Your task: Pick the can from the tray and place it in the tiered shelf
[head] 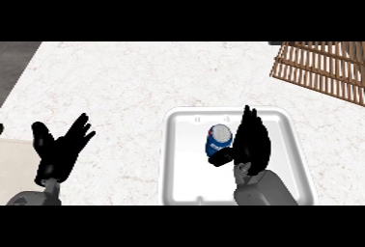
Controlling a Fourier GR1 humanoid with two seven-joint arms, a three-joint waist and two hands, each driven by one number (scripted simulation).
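Inside smooth white rectangular tray [189,166], blue cylindrical can [218,140].

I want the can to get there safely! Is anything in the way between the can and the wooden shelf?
Nothing visible blocks it. The blue can sits in the white tray, with the right robot hand right beside it. Between there and the wooden tiered shelf shows only the tray's rim and bare counter.
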